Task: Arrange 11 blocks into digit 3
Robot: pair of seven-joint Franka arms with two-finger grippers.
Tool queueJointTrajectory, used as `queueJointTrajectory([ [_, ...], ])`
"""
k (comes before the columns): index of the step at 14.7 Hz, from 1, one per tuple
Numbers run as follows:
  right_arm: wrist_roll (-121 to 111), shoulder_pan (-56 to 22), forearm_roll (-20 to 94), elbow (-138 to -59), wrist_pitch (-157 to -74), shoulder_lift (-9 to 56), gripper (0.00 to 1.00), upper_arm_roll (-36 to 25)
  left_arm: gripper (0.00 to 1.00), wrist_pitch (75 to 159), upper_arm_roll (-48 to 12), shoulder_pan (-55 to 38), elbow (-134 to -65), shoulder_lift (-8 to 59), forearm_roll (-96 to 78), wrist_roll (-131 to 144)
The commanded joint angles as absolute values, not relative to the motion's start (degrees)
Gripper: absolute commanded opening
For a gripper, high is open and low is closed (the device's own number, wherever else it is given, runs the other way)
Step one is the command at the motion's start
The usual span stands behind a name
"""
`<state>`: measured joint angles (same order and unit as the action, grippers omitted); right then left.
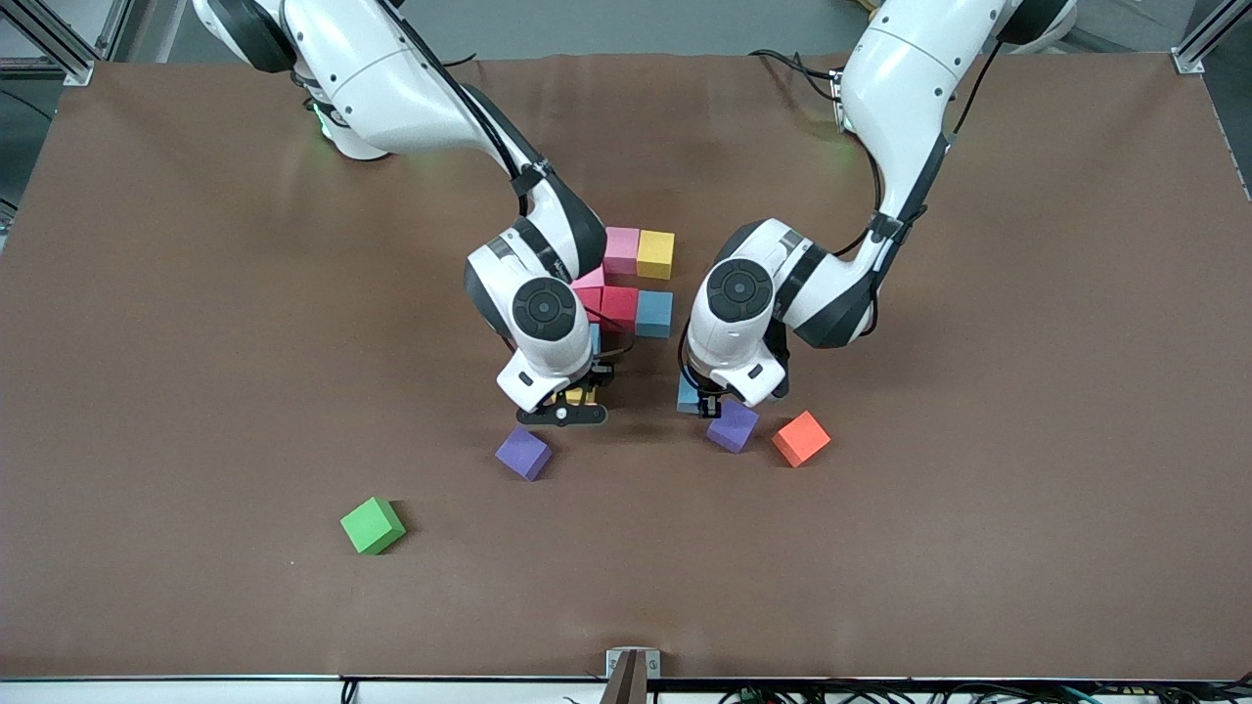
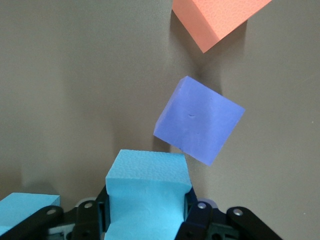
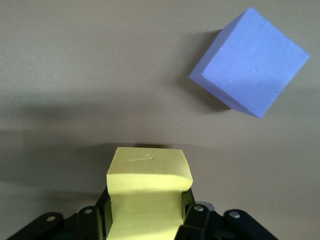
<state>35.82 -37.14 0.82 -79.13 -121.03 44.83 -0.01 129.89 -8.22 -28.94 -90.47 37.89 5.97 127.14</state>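
From the front, the unfinished figure [image 1: 631,282] of pink, yellow, red and blue cubes sits mid-table, partly hidden by the right arm. The right gripper [image 1: 567,406] hangs over the table on the figure's camera side, toward the right arm's end; the left gripper [image 1: 706,401] hangs over its camera side toward the left arm's end. A purple cube [image 1: 524,453], a second purple cube [image 1: 733,426], an orange cube [image 1: 801,438] and a green cube [image 1: 373,525] lie loose, all nearer the camera than the figure.

In the left wrist view, the jaws pinch a light blue cube [image 2: 148,192]; its grainy foam bulges at the pinch.

In the right wrist view, the jaws squeeze a yellow cube [image 3: 148,187], its soft matte foam dented.

To place well, I judge each cube should come down square and flush against the figure's neighbours, with release only once it rests flat, since squashed foam may spring.
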Motion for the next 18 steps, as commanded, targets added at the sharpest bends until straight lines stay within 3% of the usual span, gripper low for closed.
queueJointTrajectory([
  [1,37.44,-37.88,-0.26,-75.76,-119.71,47.11,0.00,-0.53,0.29,130.43,-8.26,-29.00,-90.18,38.14,5.80,127.18],
  [18,38.06,-38.50,-0.79,-75.06,-117.51,47.90,0.00,-0.53,0.29,130.52,-8.17,-28.83,-90.26,38.14,5.89,127.00],
])
